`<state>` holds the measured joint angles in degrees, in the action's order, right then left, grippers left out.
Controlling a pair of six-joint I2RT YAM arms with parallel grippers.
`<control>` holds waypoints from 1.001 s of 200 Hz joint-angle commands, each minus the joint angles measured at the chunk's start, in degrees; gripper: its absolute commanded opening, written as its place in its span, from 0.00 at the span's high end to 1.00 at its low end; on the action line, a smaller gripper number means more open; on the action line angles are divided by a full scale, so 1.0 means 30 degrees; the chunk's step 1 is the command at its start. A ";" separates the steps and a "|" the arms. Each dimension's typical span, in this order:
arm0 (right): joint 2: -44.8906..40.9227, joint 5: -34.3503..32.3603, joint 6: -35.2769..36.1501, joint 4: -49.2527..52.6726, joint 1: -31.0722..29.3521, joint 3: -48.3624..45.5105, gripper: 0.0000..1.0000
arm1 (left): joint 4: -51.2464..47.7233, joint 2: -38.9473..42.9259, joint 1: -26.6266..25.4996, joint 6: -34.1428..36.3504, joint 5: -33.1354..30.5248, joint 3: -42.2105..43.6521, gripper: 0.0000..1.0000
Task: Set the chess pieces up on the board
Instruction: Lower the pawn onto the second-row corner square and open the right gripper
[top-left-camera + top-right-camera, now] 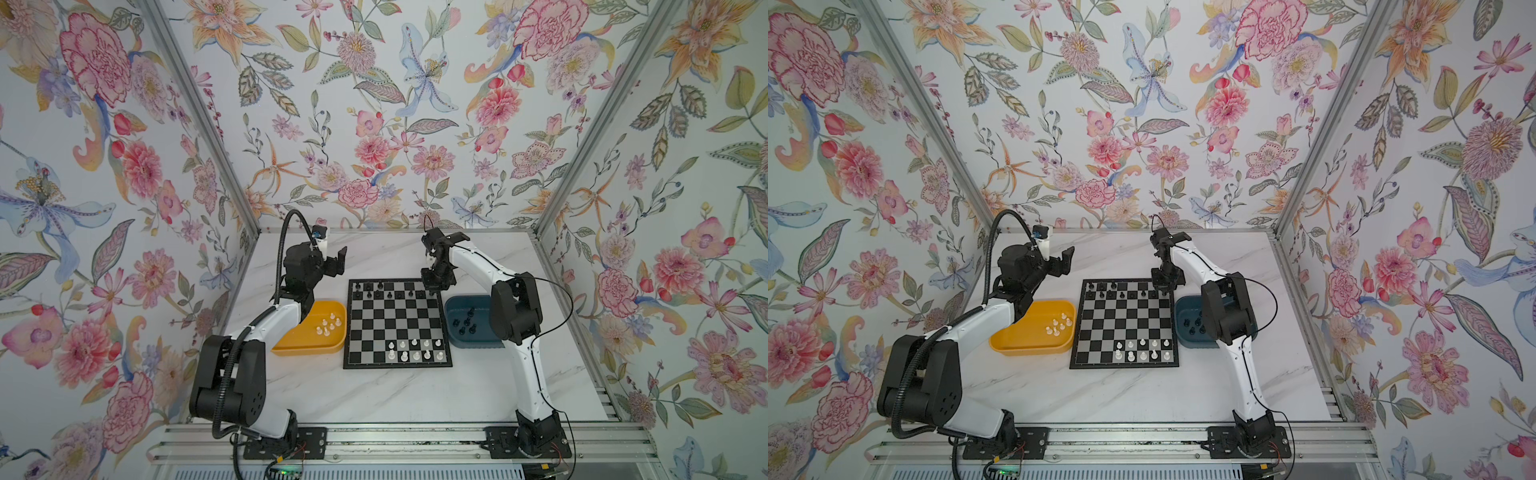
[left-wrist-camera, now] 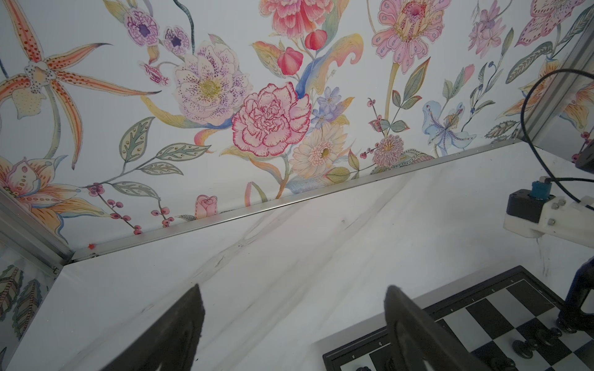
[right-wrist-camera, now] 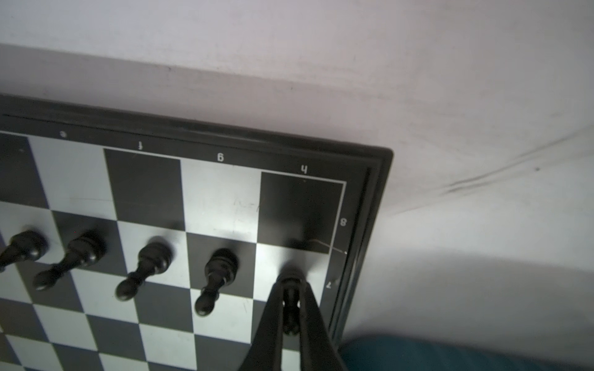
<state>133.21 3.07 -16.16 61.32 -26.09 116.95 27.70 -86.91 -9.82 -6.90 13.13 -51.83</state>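
Observation:
The board (image 1: 397, 324) (image 1: 1125, 324) lies mid-table. Black chess pieces (image 1: 380, 286) stand in its two far rows and white ones (image 1: 415, 349) in its two near rows. My right gripper (image 1: 430, 286) (image 1: 1160, 289) (image 3: 291, 282) points down at the board's far right corner, shut on a black pawn (image 3: 291, 305) that stands upright on the light edge square of the second row. Several black pawns (image 3: 221, 266) stand in line beside it. My left gripper (image 1: 336, 262) (image 1: 1065, 259) (image 2: 294, 295) hangs open and empty above the table, left of the board's far left corner.
A yellow tray (image 1: 307, 347) left of the board holds several white pieces (image 1: 328, 324). A dark blue tray (image 1: 457, 307) on the right holds several black pieces (image 1: 465, 324), partly behind the right arm. Flowered walls close the table at the back and sides.

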 commanded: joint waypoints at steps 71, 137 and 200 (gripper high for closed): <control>0.0668 0.0082 0.0072 0.0449 -0.0153 -0.0163 0.75 | 0.0069 -0.0171 -0.0036 -0.0161 0.0188 -0.0007 0.11; -0.0176 0.0185 0.0042 0.0447 -0.0013 0.0125 0.69 | 0.0053 -0.0029 -0.0043 -0.0221 0.0312 -0.0037 0.11; -0.2293 -0.0354 0.0145 0.0434 0.0279 0.0459 0.63 | -0.0501 0.0783 -0.0036 -0.0249 0.0576 -0.0124 0.11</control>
<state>132.27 3.53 -16.03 61.36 -26.00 116.95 27.22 -86.85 -9.82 -6.92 13.39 -51.83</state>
